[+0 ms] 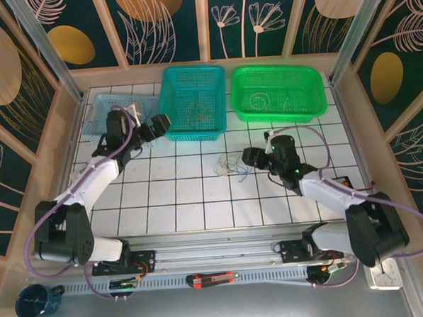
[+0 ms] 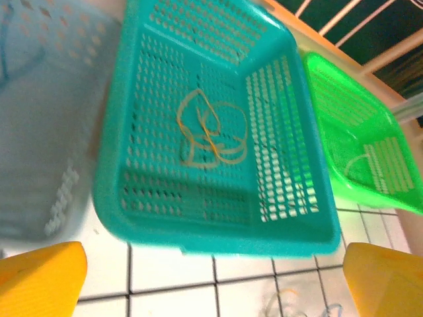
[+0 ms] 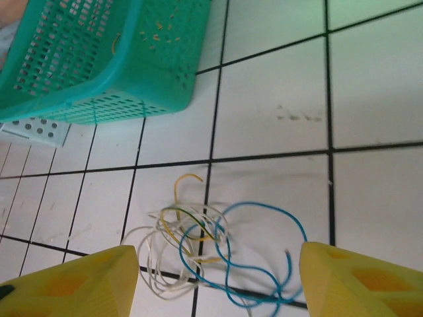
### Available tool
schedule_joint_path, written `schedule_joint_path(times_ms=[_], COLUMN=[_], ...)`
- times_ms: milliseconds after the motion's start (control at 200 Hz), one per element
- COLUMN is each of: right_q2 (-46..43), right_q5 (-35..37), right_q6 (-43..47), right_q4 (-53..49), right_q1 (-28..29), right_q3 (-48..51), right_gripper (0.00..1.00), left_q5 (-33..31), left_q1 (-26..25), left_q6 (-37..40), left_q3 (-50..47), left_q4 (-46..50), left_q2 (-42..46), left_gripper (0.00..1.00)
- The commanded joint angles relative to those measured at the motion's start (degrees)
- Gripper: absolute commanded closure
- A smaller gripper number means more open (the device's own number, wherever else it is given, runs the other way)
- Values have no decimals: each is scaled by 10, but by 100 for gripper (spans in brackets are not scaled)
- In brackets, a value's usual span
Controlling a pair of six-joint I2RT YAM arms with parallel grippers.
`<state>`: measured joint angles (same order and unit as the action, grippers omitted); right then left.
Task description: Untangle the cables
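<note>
Top external view: I see the cables [image 1: 233, 166] as a small knot on the tiled table [image 1: 178, 203] at centre frame, just below the teal basket [image 1: 194, 134]. A brownish-yellow wire [image 1: 195, 111] lies in that basket and a whitish wire [image 1: 261, 99] in the green basket [image 1: 280, 116] to its right. I judge the sorting begun, not finished. I cannot make out what is in the pale blue basket [image 1: 102, 111] at upper left.

Left wrist view: my left gripper [image 2: 215, 271] is spread wide and empty above the teal basket's near rim, with the brownish-yellow loops resting on the basket floor.

Right wrist view: my right gripper [image 3: 215, 277] is parted and holds nothing, hanging over the knot. Blue, white and yellowish strands cross each other at lower centre, so I judge these are what is left to separate.
</note>
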<state>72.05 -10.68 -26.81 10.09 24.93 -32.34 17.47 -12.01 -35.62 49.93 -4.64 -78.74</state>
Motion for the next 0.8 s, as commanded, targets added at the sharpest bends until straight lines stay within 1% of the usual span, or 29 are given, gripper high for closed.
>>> schedule_joint_path(times_ms=[0, 65, 125, 200, 350, 570, 701, 726, 796], right_q2=[47, 79, 110, 150, 213, 201, 180, 178, 174], right_q5=[-43, -50, -59, -75, -119, -122, -98, -92, -74], right_q6=[45, 51, 55, 59, 59, 51, 47, 47, 52], right_q4=[4, 11, 19, 31, 52, 58, 47, 44, 34], right_q1=[-3, -3, -3, -2, 7, 46, 61, 74, 84], right_q3=[-42, -62, -80, -101, -121, -103, -90, -88, -88], right_gripper=[36, 36, 36, 37, 41, 45, 47, 47, 48], left_q5=[-1, -11, -19, -18, -20, -18, -11, -10, -7], left_q1=[-45, -72, -86, -91, -91, -91, -91, -91, -91], left_q6=[-81, -101, -119, -130, -124, -117, -119, -120, -121], left_q3=[-40, -62, -80, -94, -93, -76, -72, -72, -72], left_q4=[-80, -104, -125, -138, -135, -131, -139, -141, -145], left_q2=[22, 26, 26, 23, 20, 11, 0, -2, -7], left_gripper=[1, 1, 1, 1, 1, 1, 1, 1, 1])
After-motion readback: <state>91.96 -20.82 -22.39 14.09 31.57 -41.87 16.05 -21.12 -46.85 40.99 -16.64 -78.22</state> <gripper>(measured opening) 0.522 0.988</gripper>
